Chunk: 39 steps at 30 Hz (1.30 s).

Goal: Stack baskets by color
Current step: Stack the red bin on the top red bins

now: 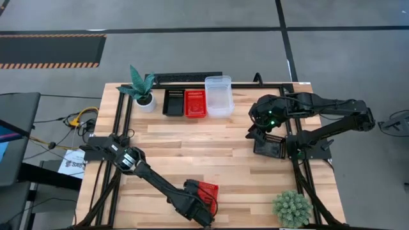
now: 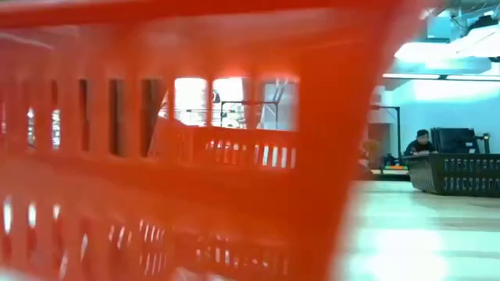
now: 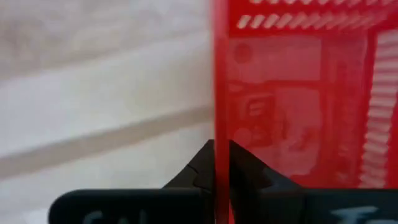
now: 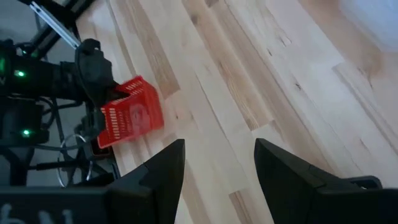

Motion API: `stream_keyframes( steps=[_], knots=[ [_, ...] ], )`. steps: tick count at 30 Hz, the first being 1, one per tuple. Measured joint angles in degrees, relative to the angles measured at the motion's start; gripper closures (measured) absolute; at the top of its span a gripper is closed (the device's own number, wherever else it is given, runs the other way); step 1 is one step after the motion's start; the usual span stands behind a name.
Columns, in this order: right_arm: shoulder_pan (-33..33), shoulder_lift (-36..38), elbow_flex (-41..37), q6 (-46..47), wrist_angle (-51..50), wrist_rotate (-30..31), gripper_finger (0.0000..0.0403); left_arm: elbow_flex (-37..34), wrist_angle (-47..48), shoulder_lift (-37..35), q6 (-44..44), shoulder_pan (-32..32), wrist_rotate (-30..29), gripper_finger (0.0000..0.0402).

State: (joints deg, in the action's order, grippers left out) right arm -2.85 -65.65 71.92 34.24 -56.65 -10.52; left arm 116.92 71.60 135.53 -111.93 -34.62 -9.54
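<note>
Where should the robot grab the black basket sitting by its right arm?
Probably a long side wall of the black basket, from above. It sits upright and open-topped, so one finger could slip inside and one outside. The right gripper is open, nearby and empty.

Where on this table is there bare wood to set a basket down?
The widest bare stretch is mid-table, between the back row of black basket, red basket and clear basket and the left gripper, shut on a second red basket. It is crowded around the right gripper, open beside another black basket.
</note>
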Motion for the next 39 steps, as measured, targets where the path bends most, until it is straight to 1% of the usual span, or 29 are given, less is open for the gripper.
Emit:
stream_keyframes(
  steps=[3, 5, 8, 12, 17, 21, 23, 25, 27, 29, 31, 35, 39],
  knots=[
    [-0.5, 0.0, 0.0, 1.4, 0.0, -0.2, 0.0188, 0.0, 4.2, -1.7, 2.4, 1.4, -0.4, 0.0399],
    [-1.0, 0.1, 0.0, 1.8, 0.3, -0.3, 0.0188, 0.0, 7.1, -3.6, 5.5, 2.7, -1.1, 0.0401],
    [-1.5, 0.5, 0.0, 1.9, 0.3, -0.3, 0.0188, 0.0, 14.3, -8.5, 11.7, 5.7, -2.5, 0.0401],
    [-1.8, 0.6, 0.0, 1.4, 1.2, -0.3, 0.0188, 0.0, 18.7, -16.2, 21.0, 11.4, -7.8, 0.0401],
    [-1.8, 1.5, 0.0, 1.4, 2.8, 1.3, 0.0188, -2.2, 18.5, -27.8, 33.2, 21.5, -18.0, 0.0401],
    [-1.8, 1.9, 0.1, 3.1, 4.1, 3.6, 0.0188, -6.1, 18.3, -35.0, 39.6, 32.6, -23.2, 0.0401],
    [-1.8, 2.0, 0.0, 3.4, 3.8, 4.7, 0.0188, -7.2, 17.9, -37.0, 43.5, 38.4, -25.0, 0.0401],
    [-1.8, 2.0, 0.0, 4.4, 4.3, 5.1, 0.0188, -8.3, 16.1, -37.3, 46.9, 43.1, -26.6, 0.0401],
    [-1.8, 1.9, 0.0, 5.4, 4.4, 5.8, 0.0188, -9.5, 12.3, -37.0, 51.1, 47.1, -26.6, 0.0401],
    [-1.8, 1.9, 0.0, 6.4, 5.0, 6.3, 0.0188, -11.5, 7.4, -37.0, 55.2, 50.6, -25.3, 0.0401],
    [-1.8, 1.9, 0.0, 6.8, 5.5, 6.7, 0.0188, -14.5, 1.1, -37.1, 58.7, 54.0, -22.7, 0.0401],
    [-1.8, 1.9, 0.0, 9.0, 6.2, 7.6, 0.0188, -21.1, -7.4, -37.0, 60.4, 59.8, -18.2, 0.0401],
    [-1.8, 1.9, 0.0, 9.5, 6.5, 8.0, 0.0188, -26.9, -15.6, -37.0, 61.5, 62.6, -15.5, 0.0401]
  ],
)
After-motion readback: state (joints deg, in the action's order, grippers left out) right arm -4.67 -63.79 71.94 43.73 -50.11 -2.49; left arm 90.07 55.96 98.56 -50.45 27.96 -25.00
